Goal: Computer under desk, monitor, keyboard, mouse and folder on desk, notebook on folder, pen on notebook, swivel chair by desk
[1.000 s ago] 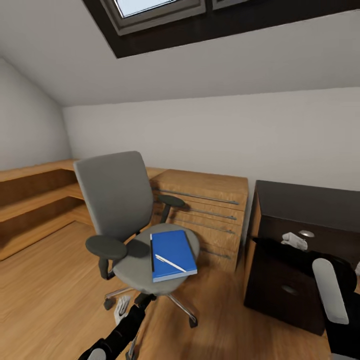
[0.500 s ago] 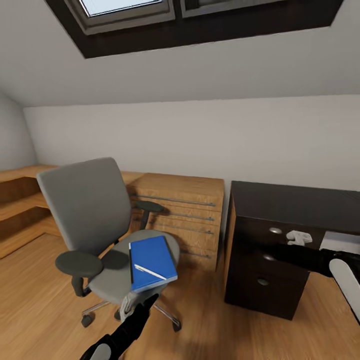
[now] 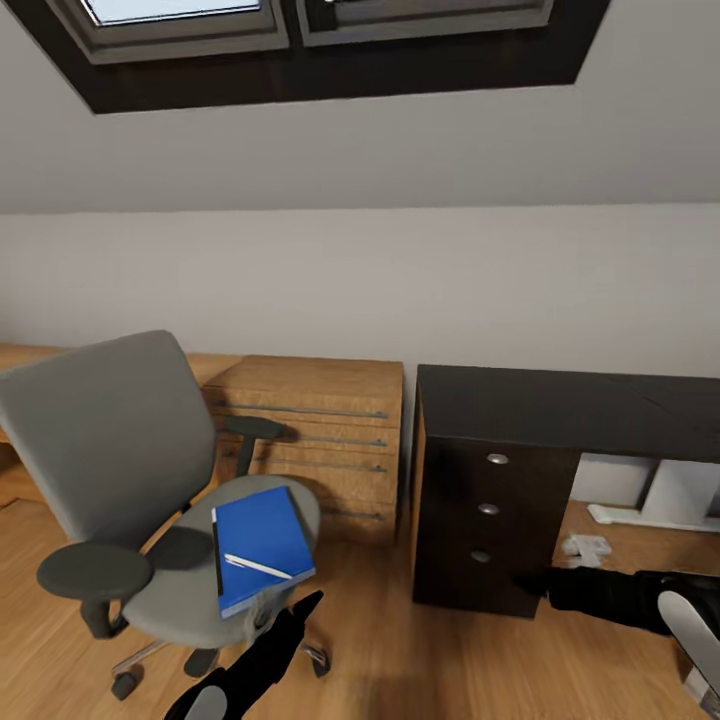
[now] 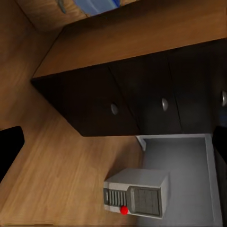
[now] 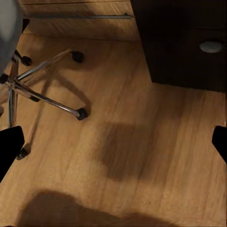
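- Folder, flat blue rectangle [image 3: 262,545], lies on the grey swivel chair's [image 3: 120,470] seat, toward its front edge, a white pen [image 3: 257,566] resting across it; you'll likely collect these.
- Dark wooden desk [image 3: 560,400] stands beside the chair, its top bare.
- Grey computer tower [image 4: 137,193] sits under it.
- Left gripper [image 3: 268,612] hangs below the seat's front edge; right gripper [image 3: 585,546] is low beside the desk's drawers. Both look spread wide and hold nothing.

Even, soft skylight [image 3: 190,10] daylight; faint floor [image 5: 127,156] shadows, slightly blurry renders.
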Controlling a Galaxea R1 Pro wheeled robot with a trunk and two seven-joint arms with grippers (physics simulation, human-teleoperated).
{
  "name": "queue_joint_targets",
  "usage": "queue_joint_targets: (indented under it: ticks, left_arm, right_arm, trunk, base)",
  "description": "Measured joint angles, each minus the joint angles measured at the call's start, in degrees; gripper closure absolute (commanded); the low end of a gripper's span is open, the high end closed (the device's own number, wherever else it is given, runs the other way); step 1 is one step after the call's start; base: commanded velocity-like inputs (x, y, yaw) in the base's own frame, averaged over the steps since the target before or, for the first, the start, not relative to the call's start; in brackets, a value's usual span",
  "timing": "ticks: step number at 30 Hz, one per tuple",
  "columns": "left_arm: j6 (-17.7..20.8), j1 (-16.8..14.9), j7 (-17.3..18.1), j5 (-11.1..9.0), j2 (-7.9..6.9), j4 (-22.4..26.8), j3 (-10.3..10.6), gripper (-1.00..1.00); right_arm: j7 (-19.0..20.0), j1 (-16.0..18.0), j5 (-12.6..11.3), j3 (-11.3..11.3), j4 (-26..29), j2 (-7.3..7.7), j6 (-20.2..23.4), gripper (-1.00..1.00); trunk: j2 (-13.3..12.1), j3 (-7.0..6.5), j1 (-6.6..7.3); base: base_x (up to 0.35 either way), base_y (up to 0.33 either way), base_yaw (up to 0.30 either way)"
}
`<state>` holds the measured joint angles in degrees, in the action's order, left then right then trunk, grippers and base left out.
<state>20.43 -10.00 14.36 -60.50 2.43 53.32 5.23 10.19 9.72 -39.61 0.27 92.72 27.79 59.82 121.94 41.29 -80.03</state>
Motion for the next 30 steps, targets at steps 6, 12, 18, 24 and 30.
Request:
queue_joint_targets:
  ticks: [6,12,18,24,30]
  left_arm:
    - [0.0,-0.2,-2.1,0.9,0.24,0.0,0.1,-1.0]
    - [0.0,-0.3,-3.2,3.0,0.82,0.0,0.1,-1.0]
    - [0.0,-0.3,-3.4,3.4,0.95,0.0,0.1,-1.0]
    - [0.0,-0.4,-3.4,3.5,0.98,0.0,0.1,-1.0]
    - [0.0,-0.4,-3.5,3.6,0.99,0.0,0.1,-1.0]
  right_arm:
    - [0.0,-6.5,0.1,-0.5,0.0,0.28,0.0,-1.0]
    - [0.3,-17.6,4.0,-0.8,-0.1,0.72,-12.9,-1.0]
    - [0.6,-24.9,12.0,-0.7,-2.4,0.42,-25.6,-1.0]
    - [2.9,-27.7,18.5,-0.6,-11.5,0.41,-35.7,-1.0]
    - [6.8,-28.2,23.5,-0.6,-17.6,0.33,-42.8,-1.0]
  trunk:
    - [-2.4,-1.07,1.32]
    - [-4.8,-2.13,2.64]
    - [-7.2,-3.21,3.96]
    - [-9.6,-4.29,5.28]
    - [-12.0,-5.37,6.6]
  base:
    - [0.0,0.0,-0.291]
    - [0.0,0.0,-0.292]
    - [0.0,0.0,-0.293]
    - [0.0,0.0,-0.293]
    - [0.0,0.0,-0.293]
